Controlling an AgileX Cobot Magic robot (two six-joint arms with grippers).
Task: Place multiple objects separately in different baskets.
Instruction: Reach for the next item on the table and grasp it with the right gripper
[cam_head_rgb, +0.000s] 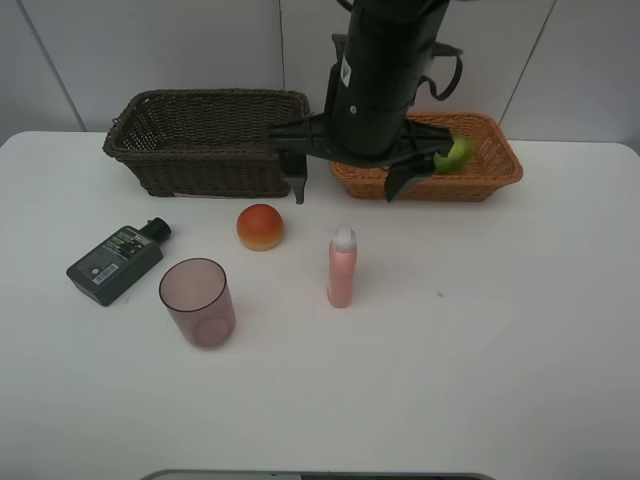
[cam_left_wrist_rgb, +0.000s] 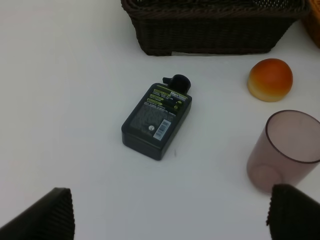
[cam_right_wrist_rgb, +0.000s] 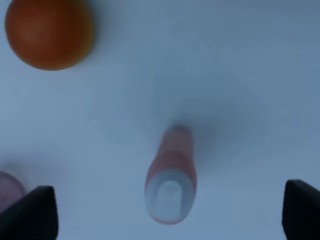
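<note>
Desk (cam_head_rgb: 500, 350): dark brown basket (cam_head_rgb: 200, 150) at rear left, orange-tan basket (cam_head_rgb: 495, 165) at rear right. Right gripper (cam_head_rgb: 345, 190) open wide, empty, above the upright pink bottle (cam_head_rgb: 342, 268). Left gripper (cam_left_wrist_rgb: 172, 212) open, empty. On the desk: pink cup (cam_head_rgb: 197, 300) upright, dark-green bottle (cam_head_rgb: 113, 262) lying flat, peach-like fruit (cam_head_rgb: 260, 226). Green fruit (cam_head_rgb: 456, 153) inside the orange-tan basket.

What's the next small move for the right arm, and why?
Probably lower the right tool straight down over the pink bottle. It hovers open above the bottle, which stands upright on the table, roughly centred between the fingers in the right wrist view, with the peach-like fruit and cup well clear. No sideways correction looks needed before closing.
</note>
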